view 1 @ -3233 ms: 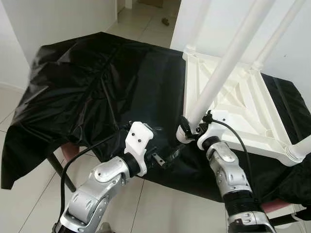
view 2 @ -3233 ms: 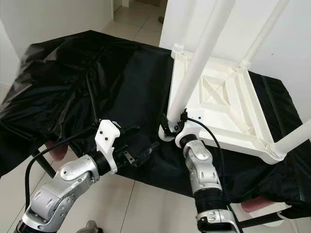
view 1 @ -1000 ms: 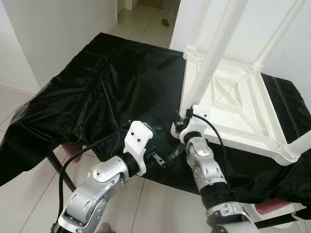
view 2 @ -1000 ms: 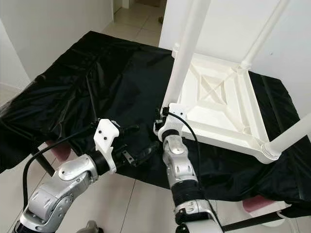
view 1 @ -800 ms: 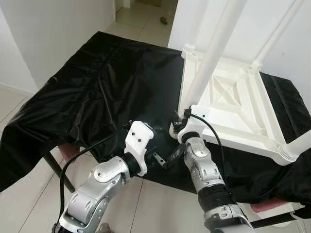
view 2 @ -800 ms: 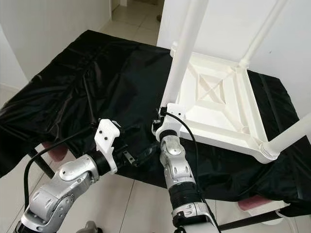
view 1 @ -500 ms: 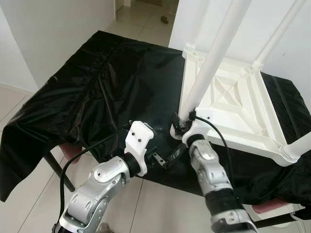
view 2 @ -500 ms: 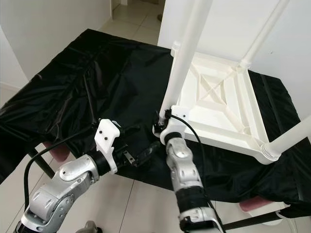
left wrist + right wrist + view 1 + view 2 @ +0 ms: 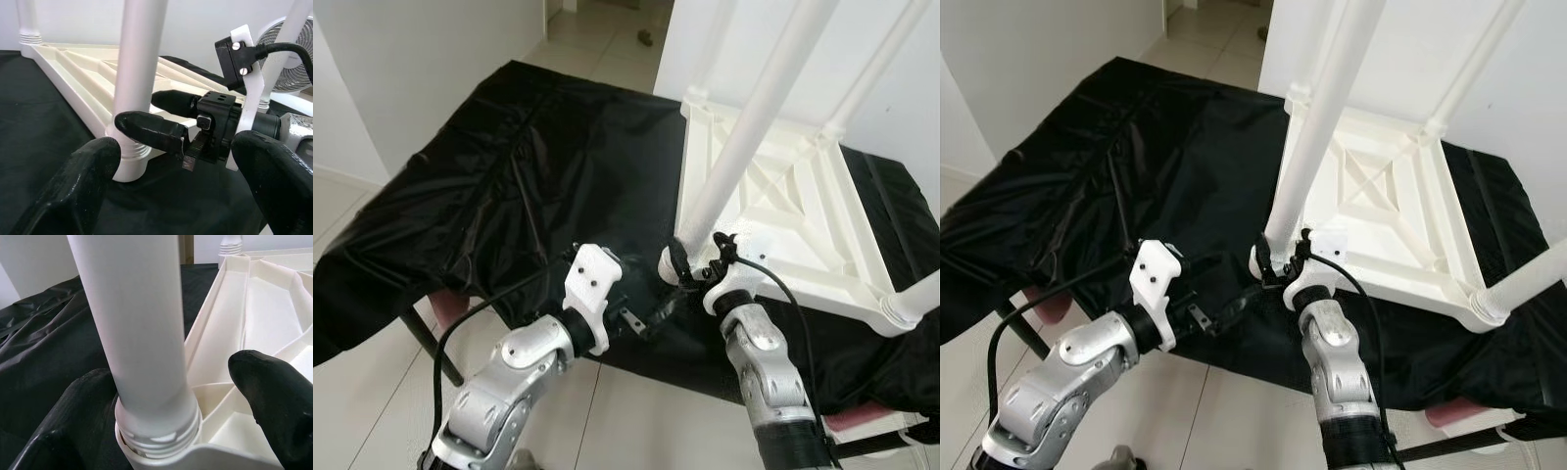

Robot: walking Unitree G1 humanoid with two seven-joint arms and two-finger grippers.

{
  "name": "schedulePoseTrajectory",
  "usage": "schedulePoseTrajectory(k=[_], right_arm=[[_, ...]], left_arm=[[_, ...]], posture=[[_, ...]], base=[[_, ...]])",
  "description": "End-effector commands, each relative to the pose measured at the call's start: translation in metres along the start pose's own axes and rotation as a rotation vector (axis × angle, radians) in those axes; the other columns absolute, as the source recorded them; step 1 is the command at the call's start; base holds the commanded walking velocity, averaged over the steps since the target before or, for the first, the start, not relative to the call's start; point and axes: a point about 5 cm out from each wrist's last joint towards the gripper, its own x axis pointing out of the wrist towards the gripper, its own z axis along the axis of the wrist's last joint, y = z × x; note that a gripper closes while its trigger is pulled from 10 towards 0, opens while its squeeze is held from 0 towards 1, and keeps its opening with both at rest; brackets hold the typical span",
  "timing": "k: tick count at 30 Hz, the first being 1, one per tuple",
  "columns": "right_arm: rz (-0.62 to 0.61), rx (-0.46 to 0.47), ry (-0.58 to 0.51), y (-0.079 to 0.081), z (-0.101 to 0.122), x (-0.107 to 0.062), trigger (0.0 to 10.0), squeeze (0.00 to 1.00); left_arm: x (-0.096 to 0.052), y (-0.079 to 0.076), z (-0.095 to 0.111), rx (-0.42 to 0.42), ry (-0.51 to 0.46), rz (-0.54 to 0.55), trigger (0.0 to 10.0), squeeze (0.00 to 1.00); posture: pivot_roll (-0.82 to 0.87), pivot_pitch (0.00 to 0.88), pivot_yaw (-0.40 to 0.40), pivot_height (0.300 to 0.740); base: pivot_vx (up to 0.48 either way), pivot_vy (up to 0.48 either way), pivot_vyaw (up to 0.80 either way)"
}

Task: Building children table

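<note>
Near leg (image 9: pixel 744 137) being screwed into tabletop (image 9: pixel 803 220) corner socket, 6 o'clock; right gripper (image 9: pixel 690 264) fingers straddling base, grip unconfirmed; left gripper (image 9: pixel 651 315) spread, idle. Next: further twisting judged needed.

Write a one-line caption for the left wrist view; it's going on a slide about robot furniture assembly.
Right gripper straddling the base of a white table leg on the upturned tabletop, seen between the left gripper's fingers.

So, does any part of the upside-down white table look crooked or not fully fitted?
Yes. The near leg leans instead of standing straight, and bare thread rings show at its base, so it seems not fully screwed in. The right gripper straddles that base, fingers apart.
</note>
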Motion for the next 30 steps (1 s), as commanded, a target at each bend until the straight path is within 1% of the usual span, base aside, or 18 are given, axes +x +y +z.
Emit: schedulePoseTrajectory(k=[1,4,8,11,13,15,17,18,20,21,22,23,24,25,26,27,29,30], right_arm=[[0.01,-0.006,-0.005,0.0,0.0,-0.004,10.0,0.0],[0.071,-0.014,-0.044,0.006,0.003,-0.02,10.0,0.0],[0.08,-0.011,-0.051,0.007,0.004,-0.024,10.0,0.0],[0.072,-0.038,-0.036,-0.006,0.001,-0.043,10.0,0.0],[0.072,-0.038,-0.036,-0.006,0.001,-0.043,10.0,0.0],[0.043,-0.061,-0.022,-0.016,0.0,-0.052,10.0,0.0],[0.043,-0.061,-0.022,-0.016,0.0,-0.052,10.0,0.0],[-0.008,-0.085,-0.009,-0.025,-0.002,-0.058,10.0,0.0],[-0.008,-0.085,-0.009,-0.025,-0.002,-0.058,10.0,0.0],[-0.077,-0.103,-0.003,-0.035,-0.003,-0.063,10.0,0.0],[-0.077,-0.103,-0.003,-0.035,-0.003,-0.063,10.0,0.0],[-0.128,-0.117,-0.003,-0.04,-0.002,-0.065,10.0,0.0],[-0.161,-0.116,-0.008,-0.042,-0.002,-0.066,10.0,0.0],[-0.171,-0.112,-0.014,-0.041,-0.001,-0.064,10.0,0.0],[-0.171,-0.112,-0.014,-0.041,-0.001,-0.064,10.0,0.0],[-0.173,-0.109,-0.021,-0.039,-0.001,-0.063,10.0,0.0],[-0.173,-0.109,-0.021,-0.039,-0.001,-0.063,10.0,0.0],[-0.177,-0.111,-0.023,-0.038,0.0,-0.063,10.0,0.0]], left_arm=[[0.001,-0.001,-0.005,-0.01,0.013,0.004,10.0,0.0],[0.001,0.0,-0.004,-0.015,0.011,-0.003,10.0,0.0],[0.001,0.0,-0.004,-0.017,0.011,-0.005,10.0,0.0],[0.002,0.001,-0.006,-0.016,0.019,-0.022,10.0,0.0],[0.002,0.001,-0.006,-0.016,0.019,-0.022,10.0,0.0],[0.002,0.002,-0.007,-0.015,0.024,-0.034,10.0,0.0],[0.002,0.002,-0.007,-0.015,0.024,-0.034,10.0,0.0],[0.005,0.001,-0.009,-0.012,0.029,-0.053,10.0,0.0],[0.005,0.001,-0.009,-0.012,0.029,-0.053,10.0,0.0],[0.01,0.0,-0.011,-0.006,0.034,-0.077,10.0,0.0],[0.01,0.0,-0.011,-0.006,0.034,-0.077,10.0,0.0],[0.014,-0.001,-0.013,-0.004,0.039,-0.093,10.0,0.0],[0.02,-0.001,-0.014,-0.006,0.039,-0.107,10.0,0.0],[0.024,-0.001,-0.015,0.002,0.043,-0.111,10.0,0.0],[0.024,-0.001,-0.015,0.002,0.043,-0.111,10.0,0.0],[0.033,-0.001,-0.017,0.014,0.048,-0.125,10.0,0.0],[0.033,-0.001,-0.017,0.014,0.048,-0.125,10.0,0.0],[0.037,-0.002,-0.018,0.019,0.047,-0.13,10.0,0.0]], posture=[[0.13,0.095,-0.14,0.74],[0.12,0.105,-0.126,0.74],[0.12,0.105,-0.126,0.74],[0.11,0.115,-0.115,0.74],[0.11,0.115,-0.115,0.74],[0.1,0.117,-0.112,0.74],[0.1,0.117,-0.112,0.74],[0.1,0.12,-0.111,0.74],[0.1,0.12,-0.111,0.74],[0.08,0.123,-0.103,0.74],[0.08,0.123,-0.103,0.74],[0.08,0.122,-0.102,0.74],[0.08,0.122,-0.102,0.74],[0.07,0.122,-0.095,0.74],[0.07,0.122,-0.095,0.74],[0.07,0.122,-0.095,0.74],[0.07,0.122,-0.095,0.74],[0.07,0.122,-0.095,0.74]], base=[[0.0,0.0,0.0],[0.0,0.0,0.0],[0.0,0.0,0.0],[0.0,0.0,0.0],[0.0,0.0,0.0],[0.0,0.0,0.0],[0.0,0.0,0.0],[0.0,0.0,0.0],[0.0,0.0,0.0],[0.0,0.0,0.0],[0.0,0.0,0.0],[0.0,0.0,0.0],[0.0,0.0,0.0],[0.0,0.0,0.0],[0.0,0.0,0.0],[0.0,0.0,0.0],[0.0,0.0,0.0],[0.0,0.0,0.0]])
